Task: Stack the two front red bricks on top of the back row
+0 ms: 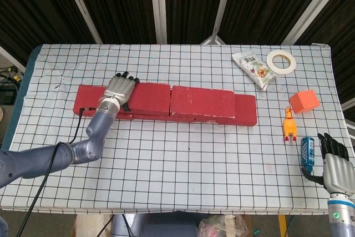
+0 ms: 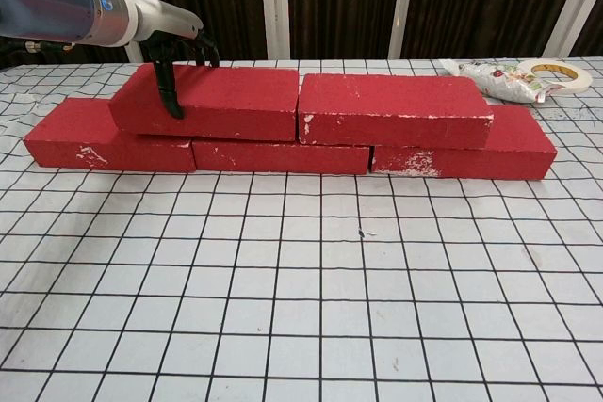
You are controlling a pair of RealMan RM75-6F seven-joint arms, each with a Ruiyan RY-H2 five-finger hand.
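Three red bricks form the back row, with the left end (image 1: 86, 96) (image 2: 85, 144) and right end (image 1: 247, 109) (image 2: 524, 148) showing. Two more red bricks lie on top. My left hand (image 1: 118, 89) (image 2: 177, 48) grips the upper left brick (image 1: 148, 97) (image 2: 236, 101), thumb down its front face and fingers over its top. That brick meets the upper right brick (image 1: 202, 102) (image 2: 391, 108) end to end. My right hand (image 1: 335, 166) hovers at the table's front right corner, fingers apart and holding nothing.
A blue can (image 1: 308, 152) lies just left of my right hand. A yellow rubber chicken (image 1: 289, 124), an orange block (image 1: 304, 101), a snack bag (image 1: 253, 69) and a tape roll (image 1: 280, 61) occupy the right side. A checked cloth (image 1: 183, 170) covers the table.
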